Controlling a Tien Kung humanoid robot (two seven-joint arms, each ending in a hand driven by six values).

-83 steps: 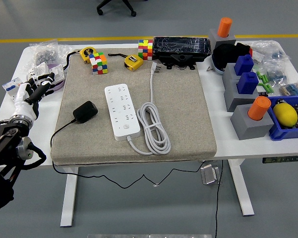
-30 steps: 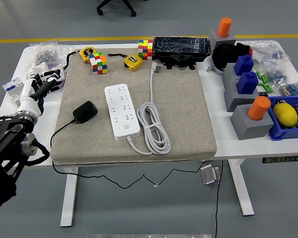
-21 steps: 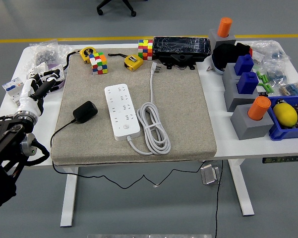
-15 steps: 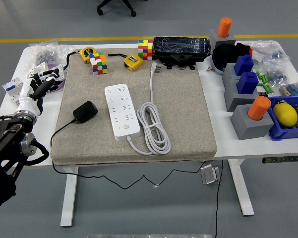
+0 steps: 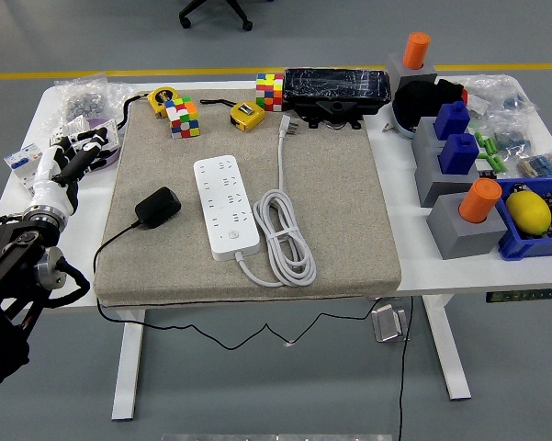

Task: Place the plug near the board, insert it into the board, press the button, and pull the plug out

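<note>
A black plug adapter (image 5: 157,207) lies on the grey mat (image 5: 349,230), its thin black cable trailing off the mat's front left edge. To its right sits the white power strip (image 5: 226,207), lengthwise, with its round button (image 5: 234,236) at the near end and its white cord coiled (image 5: 285,237) beside it. My left hand (image 5: 66,163) hovers over the table's left edge, left of the mat and well away from the plug, with fingers relaxed and holding nothing. The right arm does not appear.
Along the mat's far edge are two colour cubes (image 5: 182,117) (image 5: 269,91), two yellow tape measures (image 5: 247,114) and a black device (image 5: 336,89). Plastic bags (image 5: 87,96) lie at far left. Grey blocks with blue and orange pegs (image 5: 457,152) and a blue bin (image 5: 535,216) stand at right.
My left hand has crept a little farther from the table's near edge and slightly right. The plug, strip and cord lie where they were.
</note>
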